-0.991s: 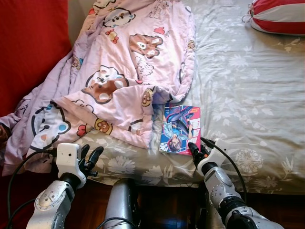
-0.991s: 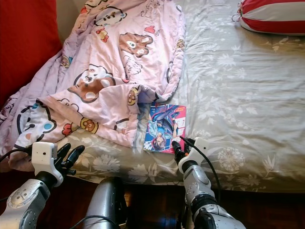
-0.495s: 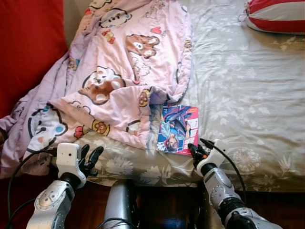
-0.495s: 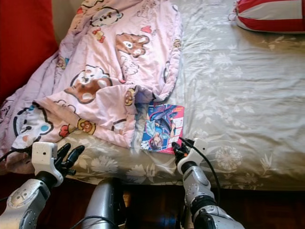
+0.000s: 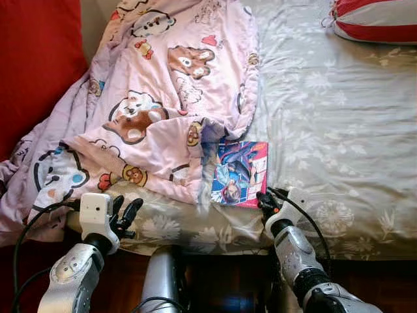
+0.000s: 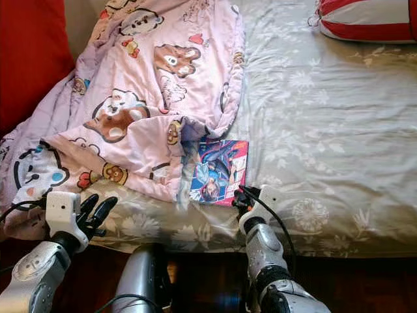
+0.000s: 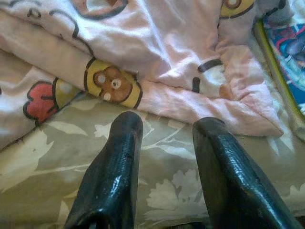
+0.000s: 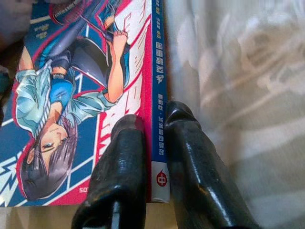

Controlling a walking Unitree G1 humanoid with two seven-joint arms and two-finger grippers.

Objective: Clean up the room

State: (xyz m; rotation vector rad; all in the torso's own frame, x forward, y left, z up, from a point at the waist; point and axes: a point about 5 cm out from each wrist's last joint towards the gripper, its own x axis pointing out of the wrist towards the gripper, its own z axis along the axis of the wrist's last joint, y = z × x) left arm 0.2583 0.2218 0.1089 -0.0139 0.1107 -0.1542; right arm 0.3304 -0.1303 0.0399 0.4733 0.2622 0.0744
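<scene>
Pink cartoon-bear blanket [image 5: 163,98] overlaps a manga book [image 5: 239,173] near the bed's [image 5: 339,130] front edge; the right gripper's [image 8: 152,124] fingers straddle its spine corner, nearly together. Left gripper [image 7: 164,126] hovers, fingers apart.

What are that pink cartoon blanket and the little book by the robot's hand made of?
The pink blanket looks like soft, matte woven cloth, likely cotton: it lies in folds and creases. The book seems a paperback with a glossy printed cover; its spine and flat stiff edges show between the right gripper's fingers.
</scene>
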